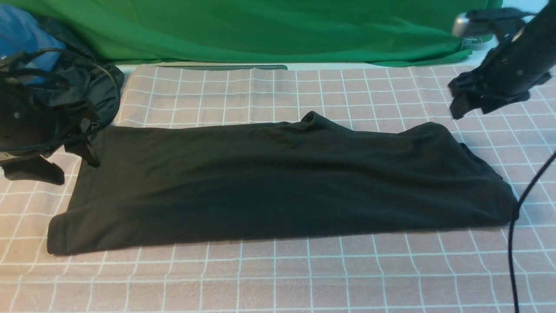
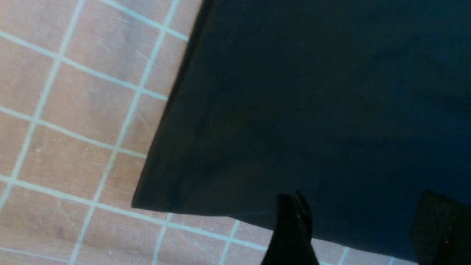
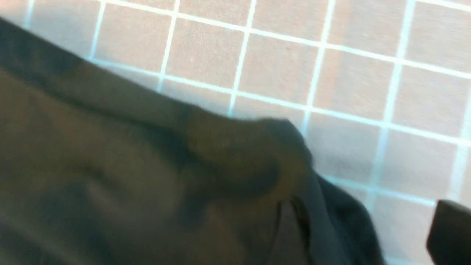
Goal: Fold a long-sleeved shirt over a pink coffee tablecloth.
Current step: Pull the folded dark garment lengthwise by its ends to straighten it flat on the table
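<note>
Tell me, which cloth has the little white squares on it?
The pink tablecloth lying under the black shirt. The green cloth behind it is plain.

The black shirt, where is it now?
In the front view the long-sleeved shirt lies flat across the middle of the pink coffee tablecloth, nearer than the green cloth.

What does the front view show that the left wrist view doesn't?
Only the front view shows the whole long-sleeved shirt folded into a long band, the green cloth behind it, and the right gripper in the air near its right end. Only the left wrist view shows the left gripper close up, fingers apart above a shirt corner, gripping nothing. Both show the black shirt lying on the pink coffee tablecloth.
</note>
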You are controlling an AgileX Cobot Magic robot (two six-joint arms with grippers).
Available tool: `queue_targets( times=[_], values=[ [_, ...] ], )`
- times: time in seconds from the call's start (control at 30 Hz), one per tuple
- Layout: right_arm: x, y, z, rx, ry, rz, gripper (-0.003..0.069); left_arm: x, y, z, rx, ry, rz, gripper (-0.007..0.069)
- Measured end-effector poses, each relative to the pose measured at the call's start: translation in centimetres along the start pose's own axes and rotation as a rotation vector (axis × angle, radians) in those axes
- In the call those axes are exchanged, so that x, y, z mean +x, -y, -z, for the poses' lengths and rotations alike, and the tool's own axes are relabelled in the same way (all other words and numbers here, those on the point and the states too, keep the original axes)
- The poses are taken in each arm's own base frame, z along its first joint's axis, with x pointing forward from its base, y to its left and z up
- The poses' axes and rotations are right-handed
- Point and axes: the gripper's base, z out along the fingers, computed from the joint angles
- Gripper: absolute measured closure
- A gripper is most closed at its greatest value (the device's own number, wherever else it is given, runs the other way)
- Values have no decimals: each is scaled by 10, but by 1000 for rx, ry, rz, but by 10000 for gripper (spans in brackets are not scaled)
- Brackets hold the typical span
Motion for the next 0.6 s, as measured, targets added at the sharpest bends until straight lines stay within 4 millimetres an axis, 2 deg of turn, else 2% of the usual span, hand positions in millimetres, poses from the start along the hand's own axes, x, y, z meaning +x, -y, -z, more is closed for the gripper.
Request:
queue_targets(
  times=[0.03, 0.07, 0.13, 0.17, 0.27, 0.3, 0.33, 0.37, 0.43, 0.5, 0.6],
  values=[
    [0, -2, -11, -4, -15, 3, 128, 0, 0, 0, 0, -6, -2, 215],
    [0, -2, -13, -5, -17, 4, 126, 1, 0, 0, 0, -7, -2, 218],
    [1, -7, -35, -15, -51, 14, 130, 1, 0, -1, -3, -16, -8, 247],
    [2, -8, -37, -16, -57, 15, 134, 1, 0, -1, -3, -16, -9, 253],
    [5, -16, -55, -26, -88, 43, 257, 1, -1, -2, -5, -19, -11, 279],
    [4, -17, -56, -29, -85, 60, 327, 1, -1, -2, -5, -20, -11, 288],
    [4, -17, -57, -29, -85, 63, 343, 1, -1, -2, -5, -20, -11, 288],
    [4, -19, -57, -30, -81, 90, 464, 1, -1, -2, -5, -20, -11, 291],
    [2, -19, -55, -30, -70, 116, 569, 1, -1, -2, -5, -20, -11, 291],
    [-2, -17, -46, -22, -45, 125, 608, 1, -1, -2, -5, -21, -11, 291],
    [-10, -10, -29, -7, 6, 96, 610, 2, -1, -2, -7, -31, -11, 291]
  ],
)
